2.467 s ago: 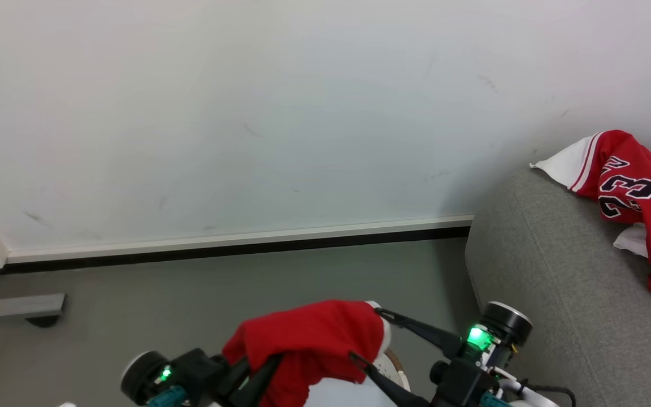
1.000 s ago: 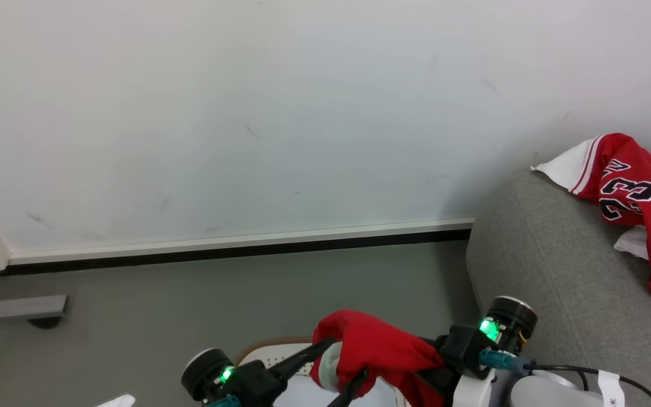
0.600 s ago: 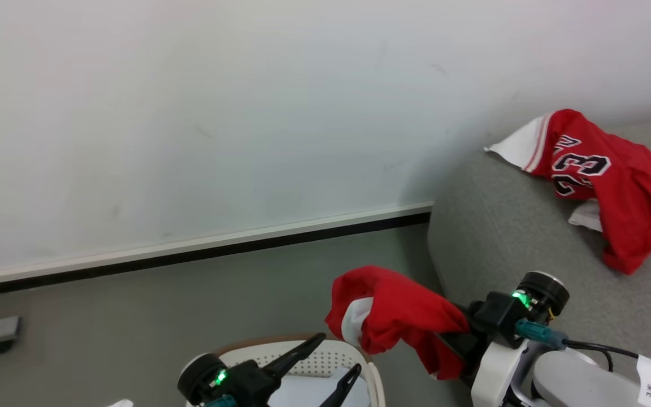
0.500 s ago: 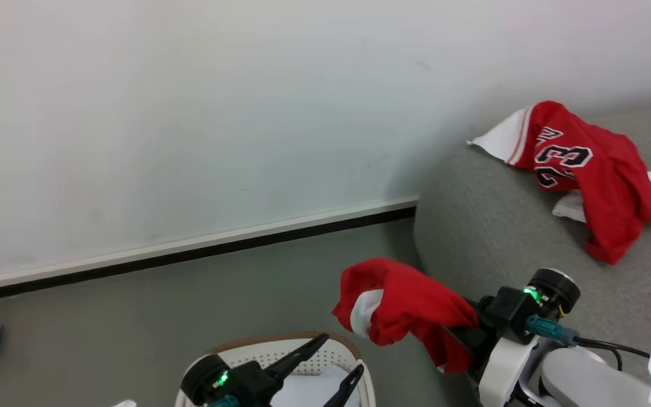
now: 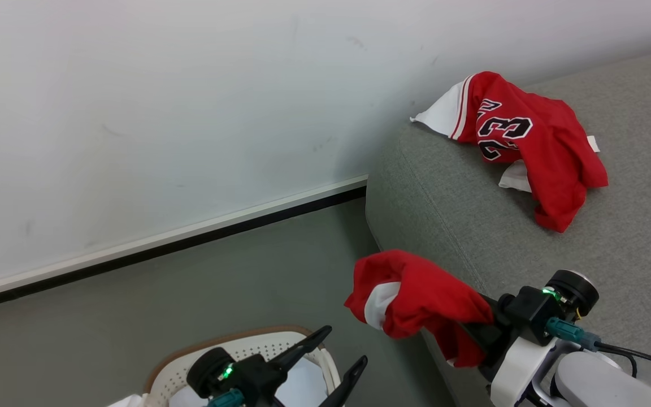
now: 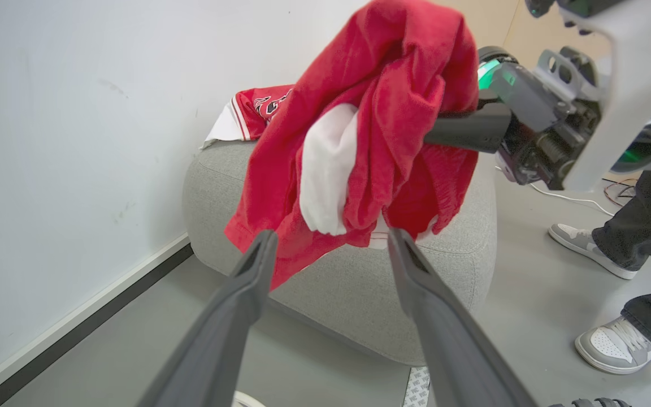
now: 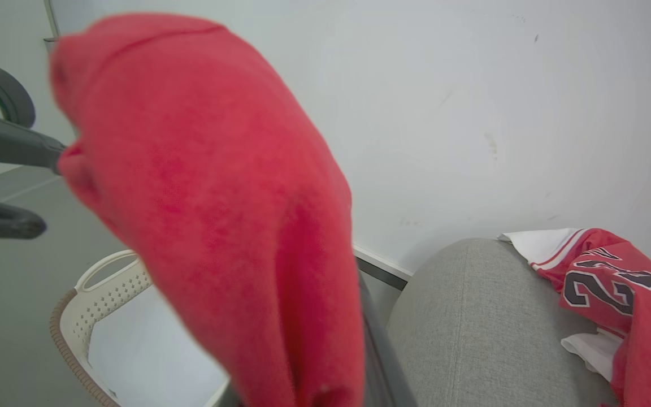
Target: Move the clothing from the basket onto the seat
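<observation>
A red garment of the clothing [image 5: 421, 299] hangs bunched with a white patch showing, and my right gripper [image 5: 486, 333] is shut on it, its fingers buried in the fabric. It hangs in the air beside the near corner of the grey seat [image 5: 472, 215]. In the left wrist view this garment [image 6: 393, 113] hangs just beyond my open left gripper [image 6: 331, 237], apart from it. The left gripper [image 5: 343, 347] stands over the basket [image 5: 218, 339], nothing between its fingers. A second red garment marked "23" [image 5: 529, 135] lies on the seat by the wall.
A white sheet [image 7: 150, 350] lies inside the basket [image 7: 99, 294]. The white wall and its dark baseboard [image 5: 190, 243] run behind the grey floor. A person's legs and grey-white shoes [image 6: 613, 347] stand right of the seat [image 6: 348, 282].
My left gripper opened and let go of the red garment, now low over the basket. The right gripper alone carries it toward the seat. The head camera has turned right.
</observation>
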Motion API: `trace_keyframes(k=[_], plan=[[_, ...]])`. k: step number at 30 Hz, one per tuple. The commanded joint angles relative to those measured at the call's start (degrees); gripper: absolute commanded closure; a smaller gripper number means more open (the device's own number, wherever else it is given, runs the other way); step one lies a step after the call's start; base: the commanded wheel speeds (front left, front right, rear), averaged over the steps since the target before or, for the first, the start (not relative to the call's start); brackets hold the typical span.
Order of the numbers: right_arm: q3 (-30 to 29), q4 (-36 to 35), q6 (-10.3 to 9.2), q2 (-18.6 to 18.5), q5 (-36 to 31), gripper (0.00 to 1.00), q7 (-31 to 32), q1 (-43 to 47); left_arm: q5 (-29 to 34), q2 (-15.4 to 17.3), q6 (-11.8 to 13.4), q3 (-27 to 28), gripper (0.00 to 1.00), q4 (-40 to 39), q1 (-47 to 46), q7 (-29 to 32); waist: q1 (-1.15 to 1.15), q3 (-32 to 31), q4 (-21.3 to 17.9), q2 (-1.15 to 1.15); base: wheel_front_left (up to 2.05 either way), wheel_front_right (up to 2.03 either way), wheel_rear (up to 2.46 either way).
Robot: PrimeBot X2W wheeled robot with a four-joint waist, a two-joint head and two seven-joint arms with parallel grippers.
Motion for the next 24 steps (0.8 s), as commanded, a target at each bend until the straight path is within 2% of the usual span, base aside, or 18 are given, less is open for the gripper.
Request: trace_keyframes(k=[1,7,15,16,21,24], plan=[[-0.91,-0.38,-0.13,-0.29,-0.78,1.00,0.21,1.14,-0.04,-0.01,-0.16,-0.11,0.00,0.49,-0.68,-0.40,0.00,0.25,0.07,0.00,0.00,0.00,0.00],[-6.40,0.76,-0.13,-0.01,-2.81,1.00,0.59,1.31,0.95,-0.16,0.00,0.01,0.00,1.55,-2.45,-1.47,0.00,3.20,1.73,0.00,0.00,0.00,0.00],[-21.19,5.23,-0.13,2.40,-9.43,1.00,-0.43,-4.11,2.33,-0.09,-0.46,1.44,0.00,1.61,-9.11,-2.41,0.00,13.67,5.55,0.00,0.00,0.00,0.00],[-21.19,5.23,-0.13,2.40,-9.43,1.00,-0.43,-4.11,2.33,-0.09,-0.46,1.44,0.00,1.61,-9.11,-2.41,0.00,13.67,5.55,0.00,0.00,0.00,0.00],[-32.70,7.63,-0.14,2.67,-15.16,1.00,-0.28,-12.89,3.11,-0.33,-0.99,3.09,0.00,1.21,-15.75,-2.81,0.00,21.90,8.37,0.00,0.00,0.00,0.00],[-40.53,8.77,-0.14,1.07,-19.30,1.00,0.34,-19.82,3.22,-0.85,-1.00,4.41,0.00,1.19,-19.30,-3.22,0.00,25.88,9.76,0.00,0.00,0.00,0.00]])
